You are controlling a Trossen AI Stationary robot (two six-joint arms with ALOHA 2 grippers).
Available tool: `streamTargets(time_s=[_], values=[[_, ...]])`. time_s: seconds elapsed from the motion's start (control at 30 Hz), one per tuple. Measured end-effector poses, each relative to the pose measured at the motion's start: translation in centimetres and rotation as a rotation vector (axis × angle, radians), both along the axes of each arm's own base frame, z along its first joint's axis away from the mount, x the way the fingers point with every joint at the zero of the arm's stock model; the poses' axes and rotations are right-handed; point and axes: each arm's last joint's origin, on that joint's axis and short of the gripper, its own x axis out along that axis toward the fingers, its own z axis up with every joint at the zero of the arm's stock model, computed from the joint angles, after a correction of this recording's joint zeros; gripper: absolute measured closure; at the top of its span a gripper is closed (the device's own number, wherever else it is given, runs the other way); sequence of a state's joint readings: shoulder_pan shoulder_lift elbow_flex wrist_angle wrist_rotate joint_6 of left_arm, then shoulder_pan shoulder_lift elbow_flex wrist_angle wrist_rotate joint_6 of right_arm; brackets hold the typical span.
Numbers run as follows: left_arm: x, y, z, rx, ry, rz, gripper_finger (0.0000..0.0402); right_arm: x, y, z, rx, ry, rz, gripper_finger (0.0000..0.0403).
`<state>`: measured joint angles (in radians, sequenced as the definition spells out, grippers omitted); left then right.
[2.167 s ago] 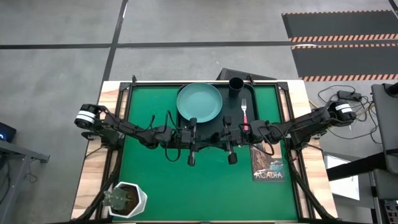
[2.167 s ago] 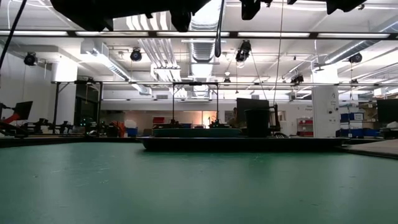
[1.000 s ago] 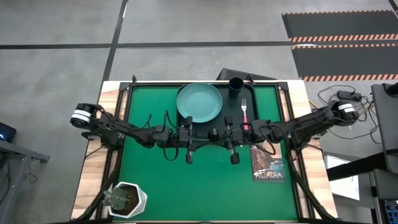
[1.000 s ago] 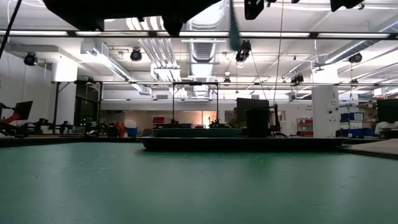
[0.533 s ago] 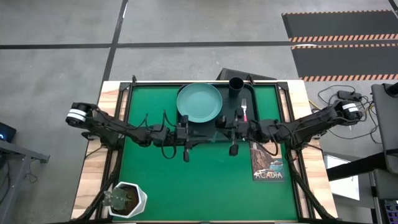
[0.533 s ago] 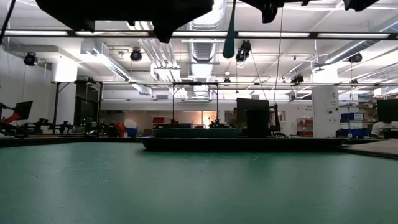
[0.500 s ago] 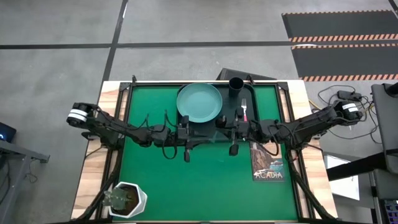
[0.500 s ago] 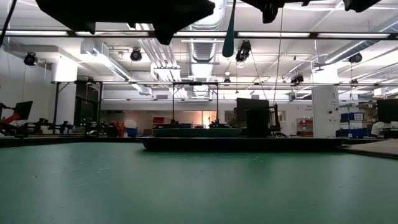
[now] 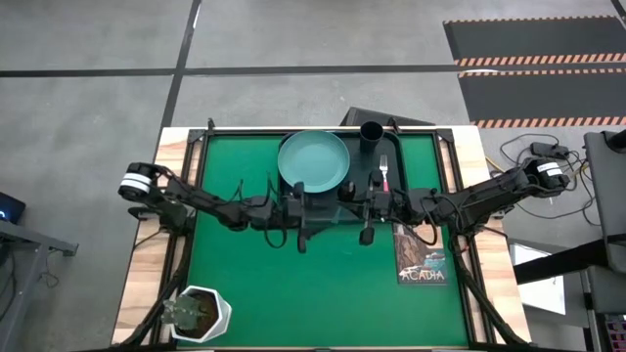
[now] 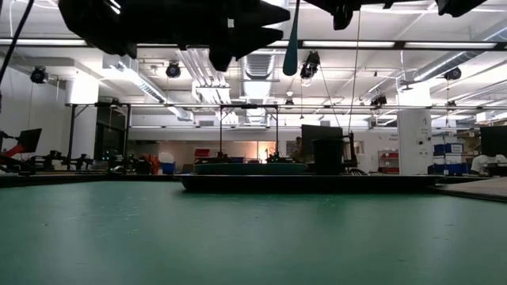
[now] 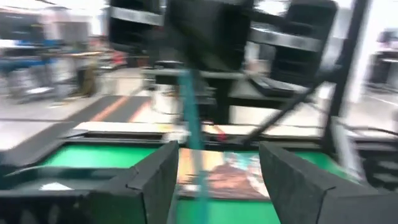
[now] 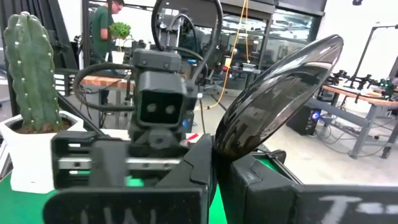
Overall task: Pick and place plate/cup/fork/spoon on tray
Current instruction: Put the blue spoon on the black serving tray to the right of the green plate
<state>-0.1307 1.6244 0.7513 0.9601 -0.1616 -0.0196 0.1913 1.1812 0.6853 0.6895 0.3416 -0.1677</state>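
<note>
The spoon hangs in the air over the middle of the table. Its dark bowl (image 12: pixel 273 99) sticks up out of my right gripper (image 12: pixel 217 168), which is shut on it. Its light-blue handle (image 11: pixel 191 124) stands between the fingers of my left gripper (image 11: pixel 217 180), which is open; the picture there is blurred and I see no touch. The two grippers face each other (image 9: pixel 318 209) (image 9: pixel 354 205). The teal plate (image 9: pixel 313 161), black cup (image 9: pixel 372 132) and pink-handled fork (image 9: pixel 383 174) rest on the black tray (image 9: pixel 360 166) at the far side. My right gripper pinches the spoon between its two fingers at the neck just below the bowl (image 12: pixel 229 144). The fingers come level from the table's right side and lie across the spoon. The bowl stands tilted above them. The handle (image 10: pixel 291 47) hangs below, clear of the table.
The ACADIA book (image 9: pixel 423 256) lies right of the middle, near my right arm. A white pot with a cactus (image 9: pixel 201 313) stands at the near left corner. Bare green mat (image 9: pixel 323 293) lies toward the near edge.
My left gripper has sunk a little. My right gripper's wrist has turned. The spoon's handle, hanging below it, has swung slightly sideways and stays clear of the table.
</note>
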Motion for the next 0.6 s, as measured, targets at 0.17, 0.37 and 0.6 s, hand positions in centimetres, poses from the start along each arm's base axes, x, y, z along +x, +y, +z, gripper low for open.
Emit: streamTargets(time_s=[0.17,0.37,0.6], values=[[1.1,-0.4,-0.5,0.014,0.008,-0.083,0.0202,0.0,0.0,0.0,0.001,-0.001,0.000,0.0394],[2.1,-0.3,-0.8,0.037,0.023,-0.049,0.0240,0.0,0.0,0.0,0.009,0.002,-0.003,0.0394],[2.1,0.5,-1.0,0.031,0.026,-0.022,0.0388,0.0,0.0,0.0,0.011,-0.001,0.001,0.0394]])
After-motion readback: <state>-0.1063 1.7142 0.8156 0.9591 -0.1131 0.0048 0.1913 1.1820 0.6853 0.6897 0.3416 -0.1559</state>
